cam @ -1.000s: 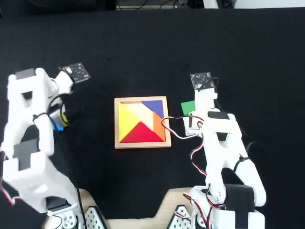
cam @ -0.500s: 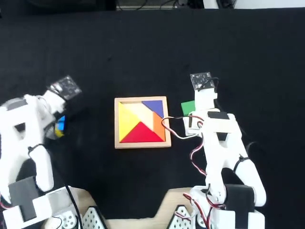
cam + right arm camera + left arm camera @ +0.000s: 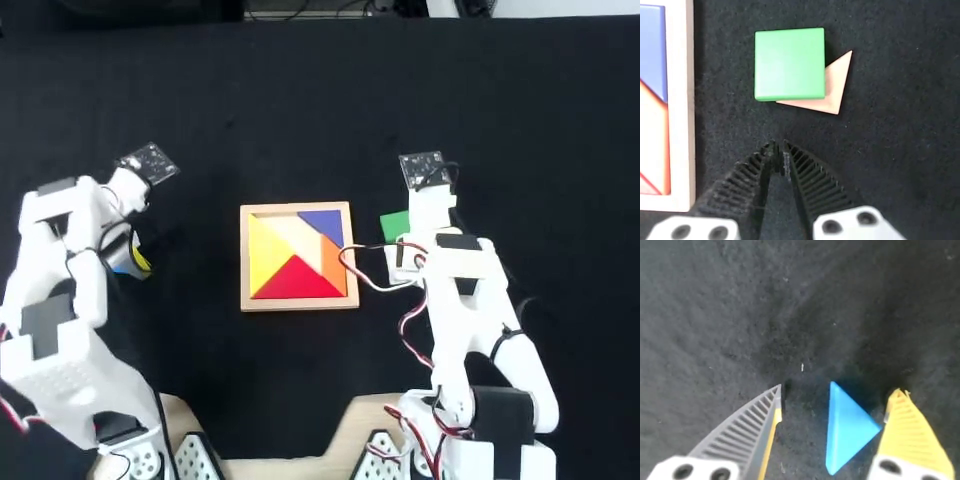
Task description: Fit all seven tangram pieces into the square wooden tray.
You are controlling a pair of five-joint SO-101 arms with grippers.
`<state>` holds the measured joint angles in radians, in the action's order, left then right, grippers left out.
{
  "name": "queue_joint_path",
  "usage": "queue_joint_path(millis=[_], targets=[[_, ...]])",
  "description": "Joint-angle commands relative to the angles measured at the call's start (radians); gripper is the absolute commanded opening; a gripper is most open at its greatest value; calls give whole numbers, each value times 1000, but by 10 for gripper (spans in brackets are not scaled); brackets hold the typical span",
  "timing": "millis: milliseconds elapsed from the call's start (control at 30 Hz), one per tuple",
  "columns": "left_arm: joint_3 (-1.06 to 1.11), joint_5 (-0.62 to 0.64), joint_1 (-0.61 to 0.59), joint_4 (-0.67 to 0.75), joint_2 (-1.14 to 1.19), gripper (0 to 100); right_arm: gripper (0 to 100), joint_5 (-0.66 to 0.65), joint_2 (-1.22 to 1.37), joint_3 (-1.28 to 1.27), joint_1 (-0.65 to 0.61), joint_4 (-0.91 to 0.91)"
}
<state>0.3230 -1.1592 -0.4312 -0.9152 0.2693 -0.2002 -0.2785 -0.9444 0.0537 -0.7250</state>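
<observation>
Table covered edge to edge with black felt-like cloth. Light wooden board at near edge. Dark cables along far edge, white strip beside them.

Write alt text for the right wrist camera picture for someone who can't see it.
A green square partly covers a pale triangle on black cloth, ahead of the right gripper, which is shut. The wooden tray, partly filled, runs alongside.
</observation>
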Motion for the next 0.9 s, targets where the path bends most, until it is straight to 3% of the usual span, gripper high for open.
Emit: queue_joint_path(millis=[0, 100, 700, 867], targets=[[-127, -61, -53, -132, 17, 321, 12, -11, -4, 2, -15, 8], [-136, -124, -64, -176, 17, 320, 12, -11, -4, 4, -15, 8], [-130, -61, -53, -107, 18, 320, 12, -11, -4, 4, -15, 8], [-127, -68, -53, -110, 18, 231, 12, -11, -4, 4, -15, 8]])
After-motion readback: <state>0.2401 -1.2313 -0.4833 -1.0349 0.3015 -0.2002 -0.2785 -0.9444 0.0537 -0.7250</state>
